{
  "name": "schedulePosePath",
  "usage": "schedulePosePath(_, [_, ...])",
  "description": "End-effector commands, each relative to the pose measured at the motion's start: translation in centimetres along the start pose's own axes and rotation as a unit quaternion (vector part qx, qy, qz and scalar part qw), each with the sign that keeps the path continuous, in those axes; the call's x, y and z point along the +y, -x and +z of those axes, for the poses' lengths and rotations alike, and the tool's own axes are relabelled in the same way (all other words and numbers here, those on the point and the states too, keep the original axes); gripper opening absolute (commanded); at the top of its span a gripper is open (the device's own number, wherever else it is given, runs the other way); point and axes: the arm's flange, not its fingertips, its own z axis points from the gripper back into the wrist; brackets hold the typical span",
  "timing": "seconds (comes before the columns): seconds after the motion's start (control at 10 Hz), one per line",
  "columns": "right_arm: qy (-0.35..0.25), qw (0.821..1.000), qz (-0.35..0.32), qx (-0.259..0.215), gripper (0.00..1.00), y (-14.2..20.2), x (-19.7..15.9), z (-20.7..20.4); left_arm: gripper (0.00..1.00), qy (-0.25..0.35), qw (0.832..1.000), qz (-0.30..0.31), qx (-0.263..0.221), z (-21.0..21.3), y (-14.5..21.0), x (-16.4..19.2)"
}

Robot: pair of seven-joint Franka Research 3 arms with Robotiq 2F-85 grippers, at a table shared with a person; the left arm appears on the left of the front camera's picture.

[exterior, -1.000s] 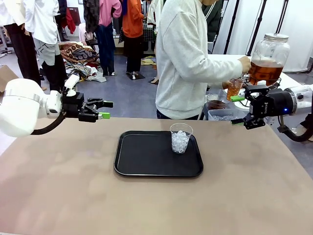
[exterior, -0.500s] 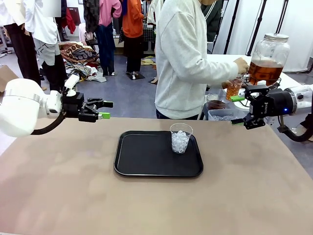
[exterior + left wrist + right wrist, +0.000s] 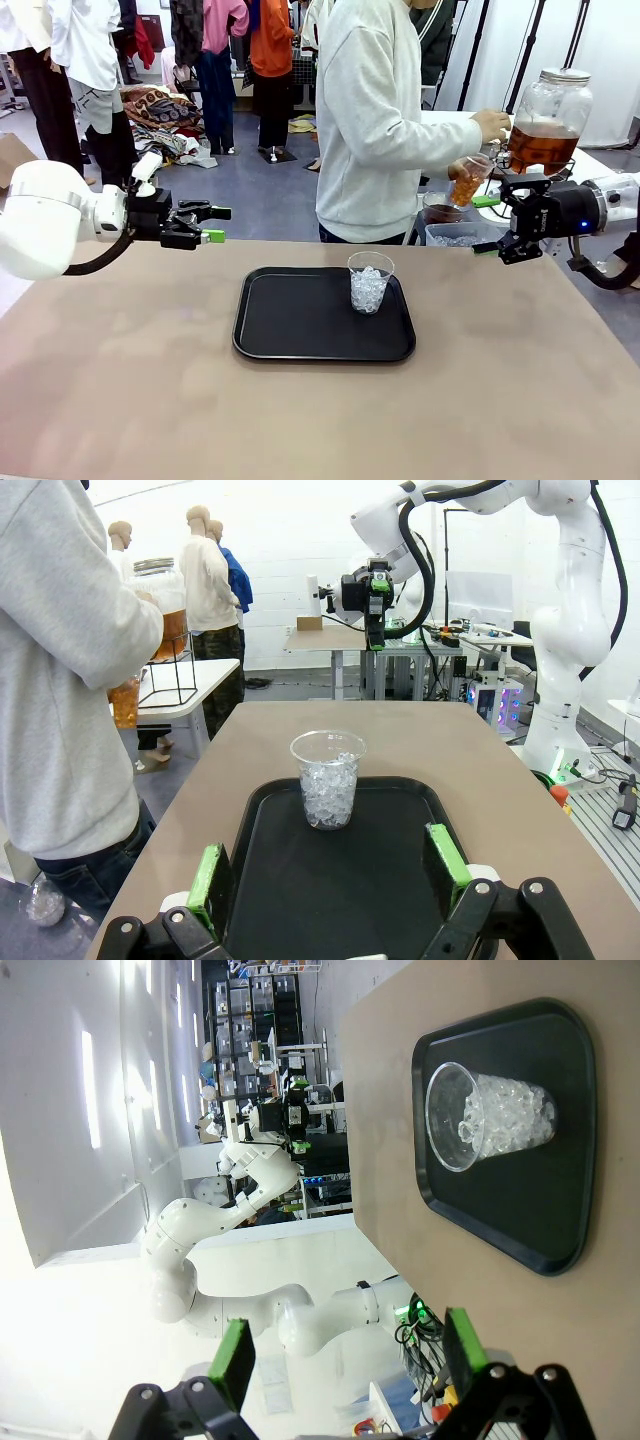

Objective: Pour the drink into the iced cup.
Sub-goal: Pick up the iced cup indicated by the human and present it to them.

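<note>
Progress: nothing poured yet | iced cup point(image 3: 370, 282) on tray point(image 3: 270, 330), mid-bench point(image 3: 120, 380), ice only | drink point(image 3: 464, 186) in small cup, held by person point(image 3: 375, 120), far right | left hand point(image 3: 217, 224), right hand point(image 3: 487, 225): wide open, empty

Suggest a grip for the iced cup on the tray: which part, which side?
Probably the side wall of the iced cup, about mid-height, fingers level. It stands upright, mouth up, part full of ice, and widens toward the rim, which suits a side grip. It sits in the far right part of the tray, so come from the right with the open right gripper.
</note>
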Motion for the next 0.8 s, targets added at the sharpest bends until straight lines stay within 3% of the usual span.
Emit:
schedulePosePath(0.0, [0.000,1.000,0.000,-0.003,1.00,0.00,0.12,-0.06,1.00,-0.005,1.000,0.000,-0.004,0.06,-0.02,-0.18])
schedulePosePath(0.7, [0.000,1.000,0.000,-0.003,1.00,0.00,0.12,-0.06,1.00,-0.005,1.000,0.000,-0.004,0.06,-0.02,-0.18])
